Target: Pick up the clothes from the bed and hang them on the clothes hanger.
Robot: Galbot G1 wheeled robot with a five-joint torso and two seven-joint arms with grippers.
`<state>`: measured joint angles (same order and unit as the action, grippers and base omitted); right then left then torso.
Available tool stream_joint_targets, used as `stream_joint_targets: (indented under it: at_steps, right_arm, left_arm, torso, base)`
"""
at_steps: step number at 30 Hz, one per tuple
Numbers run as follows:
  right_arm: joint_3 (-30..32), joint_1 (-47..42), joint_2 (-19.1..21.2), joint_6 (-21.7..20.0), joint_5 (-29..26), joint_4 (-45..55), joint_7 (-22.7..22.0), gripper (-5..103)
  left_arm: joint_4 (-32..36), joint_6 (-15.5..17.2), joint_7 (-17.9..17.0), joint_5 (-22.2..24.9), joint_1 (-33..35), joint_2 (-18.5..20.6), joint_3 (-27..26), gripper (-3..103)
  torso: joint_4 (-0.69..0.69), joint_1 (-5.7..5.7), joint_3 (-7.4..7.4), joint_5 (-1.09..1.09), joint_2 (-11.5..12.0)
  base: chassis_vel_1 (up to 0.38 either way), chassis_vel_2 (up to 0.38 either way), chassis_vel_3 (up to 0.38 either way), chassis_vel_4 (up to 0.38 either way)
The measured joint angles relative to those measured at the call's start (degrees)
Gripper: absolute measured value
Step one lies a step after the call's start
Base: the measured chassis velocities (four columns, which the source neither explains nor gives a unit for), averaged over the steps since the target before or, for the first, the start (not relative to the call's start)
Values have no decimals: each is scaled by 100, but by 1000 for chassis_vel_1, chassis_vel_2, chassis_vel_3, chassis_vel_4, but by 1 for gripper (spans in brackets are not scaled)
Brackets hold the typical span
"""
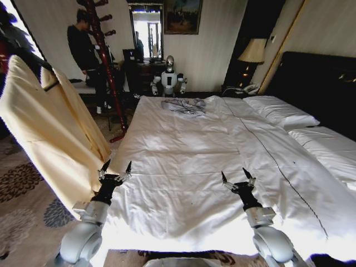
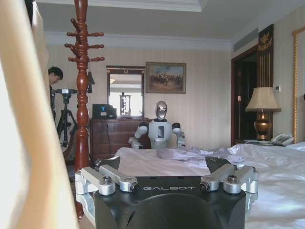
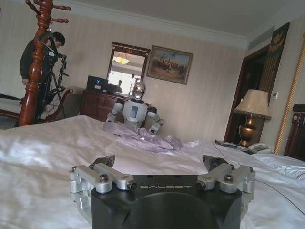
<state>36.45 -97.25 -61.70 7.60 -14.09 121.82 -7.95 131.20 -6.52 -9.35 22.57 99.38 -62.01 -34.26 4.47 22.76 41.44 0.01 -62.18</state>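
Clothes [image 1: 47, 133], thin, limp and likely slippery, already drape from the clothes hanger [image 1: 34, 62] just outboard of the spread, empty left gripper [image 1: 115, 167]; right gripper [image 1: 237, 175] spread over the bed [image 1: 183, 167]; grasp at the shoulders

Grey rounded arm shells; black wrist blocks marked GALBOT; left claw [image 1: 115, 167], right claw [image 1: 237, 176]: silver screwed links, dark pointed tips.

Pale striped wallpaper [image 2: 209, 95] covers the far wall, topped by white cornice. A dark wooden dresser [image 2: 107, 136] stands against it, with a framed mirror [image 2: 125, 90] above and a gilt-framed painting [image 2: 165, 77] just right of the mirror. Far right, a brass lamp [image 2: 262, 112] with a cream shade glows beside a telephone [image 2: 282, 139]. Patterned carpet [image 1: 22, 183] covers the left floor.
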Motion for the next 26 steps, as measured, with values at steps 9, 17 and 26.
stream_joint_targets:
  at_steps: [9,17,26]
  right_arm:
    - [0,0,0,0,0,0,0,100]
    - [0,0,0,0,0,0,0,100]
    - [0,0,0,0,0,0,0,100]
  left_arm:
    - [-55,-431,280,-468,737,-394,-403,100]
    - [-47,-686,442,-576,1125,-673,-444,100]
    - [-29,-742,376,-567,1230,-663,-439,100]
  torso:
    - [-2,0,0,0,0]
    - [-1,0,0,0,0]
    - [-1,1,1,-1,0]
  base:
    - [0,0,0,0]
    - [0,0,0,0]
    - [0,0,0,0]
